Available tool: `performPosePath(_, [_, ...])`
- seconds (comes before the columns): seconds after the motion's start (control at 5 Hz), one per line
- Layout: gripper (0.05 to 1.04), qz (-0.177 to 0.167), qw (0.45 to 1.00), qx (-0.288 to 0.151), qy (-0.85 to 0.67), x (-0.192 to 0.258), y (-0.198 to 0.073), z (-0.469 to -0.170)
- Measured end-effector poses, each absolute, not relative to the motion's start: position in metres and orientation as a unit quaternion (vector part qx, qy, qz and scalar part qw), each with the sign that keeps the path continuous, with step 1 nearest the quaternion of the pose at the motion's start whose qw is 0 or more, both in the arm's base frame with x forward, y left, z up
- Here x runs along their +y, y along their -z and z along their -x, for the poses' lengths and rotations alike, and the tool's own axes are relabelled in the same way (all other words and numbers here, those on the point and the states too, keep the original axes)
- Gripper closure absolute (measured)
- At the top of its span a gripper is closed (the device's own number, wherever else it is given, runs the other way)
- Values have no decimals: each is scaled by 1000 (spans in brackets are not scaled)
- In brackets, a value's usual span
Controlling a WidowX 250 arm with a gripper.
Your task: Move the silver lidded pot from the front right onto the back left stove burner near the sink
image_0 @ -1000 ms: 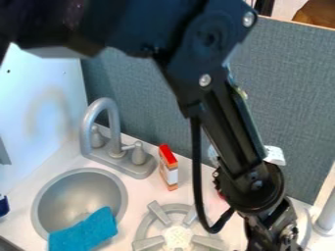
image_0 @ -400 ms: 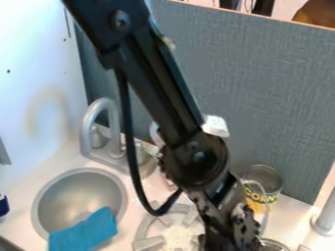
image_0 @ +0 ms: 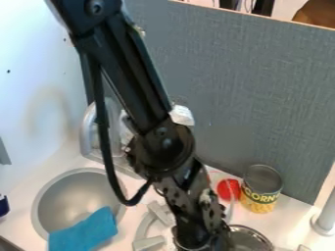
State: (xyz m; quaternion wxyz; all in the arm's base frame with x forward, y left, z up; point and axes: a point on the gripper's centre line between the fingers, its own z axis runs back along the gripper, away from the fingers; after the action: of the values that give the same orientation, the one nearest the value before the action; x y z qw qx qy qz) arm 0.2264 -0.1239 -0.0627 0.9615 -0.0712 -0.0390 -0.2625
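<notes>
Dark blue marks a small object at the far left, well apart from the claw. A pale wall panel stands behind it. Nearer the claw, still to its left, a round grey sink basin is set into the white counter, and a bright blue cloth lies draped over the basin's front rim, partly inside. Behind the basin, up and to the left of the claw, a silver-grey faucet curves upward, partly hidden by the black arm and its looping cable.

Just beside the claw on the left is a grey stove burner with raised bars. The claw hangs at the bottom edge, low over the counter; whether it is released, clenched or grasping something cannot be told. Close on its right sits a round metal-rimmed vessel; whether they touch is unclear. Behind the vessel, to the claw's upper right, are a red round item and, right of that, an upright can with a yellow and green label. A grey post rises farthest right of the claw. A blue-grey fabric partition stands behind the claw.
</notes>
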Motion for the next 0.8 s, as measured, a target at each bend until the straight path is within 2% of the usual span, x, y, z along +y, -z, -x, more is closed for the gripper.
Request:
performPosePath(0.6, [683,61,978,-58,191,-71,54,-231])
performPosePath(0.8, [683,56,982,-52,170,-50,55,-225])
